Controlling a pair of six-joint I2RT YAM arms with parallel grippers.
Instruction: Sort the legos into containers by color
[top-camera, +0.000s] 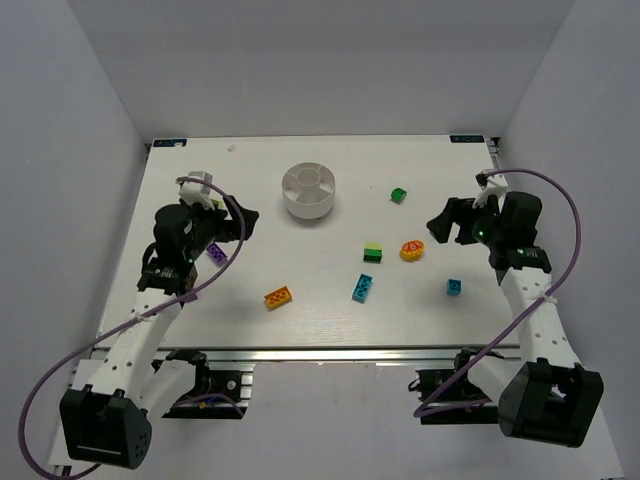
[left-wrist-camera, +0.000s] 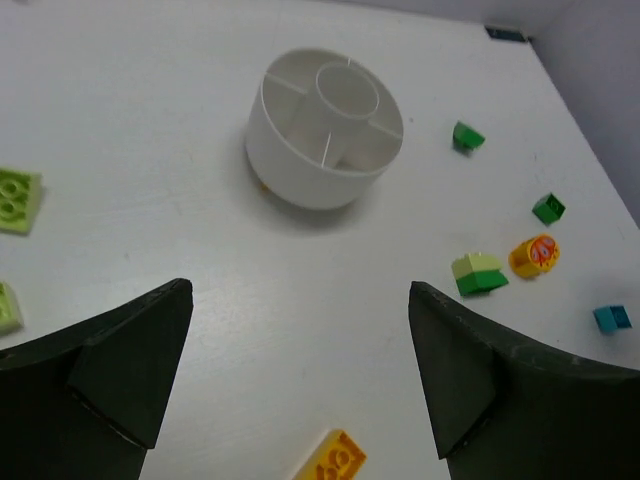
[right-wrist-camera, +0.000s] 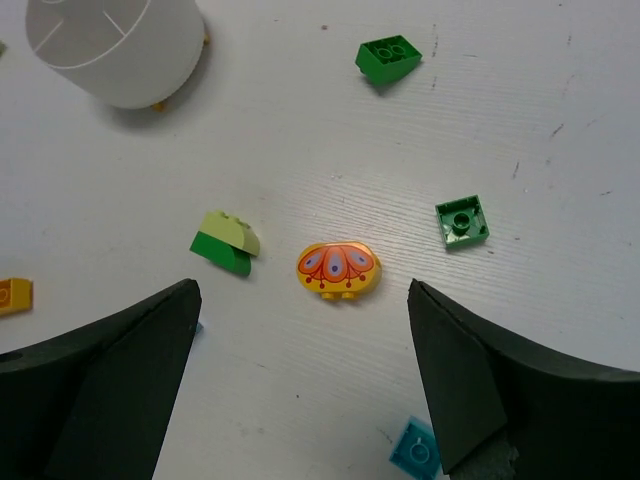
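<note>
The round white bowl (top-camera: 308, 190) with wedge compartments stands at the back centre; it also shows in the left wrist view (left-wrist-camera: 325, 130). Loose on the table lie a green brick (top-camera: 399, 195), a lime-on-green brick (top-camera: 373, 253), the round yellow-orange piece with red (top-camera: 411, 250), a long cyan brick (top-camera: 363, 287), a small cyan brick (top-camera: 454, 287), an orange-yellow brick (top-camera: 278, 297) and a purple brick (top-camera: 215, 252). My left gripper (top-camera: 243, 222) is open and empty, left of the bowl. My right gripper (top-camera: 440, 227) is open and empty, hovering above the round piece (right-wrist-camera: 338, 270).
Two lime bricks (left-wrist-camera: 15, 198) lie at the far left of the left wrist view. A flat green square brick (right-wrist-camera: 462, 221) lies right of the round piece, and a green brick (right-wrist-camera: 388, 58) lies beyond it. White walls enclose the table on three sides.
</note>
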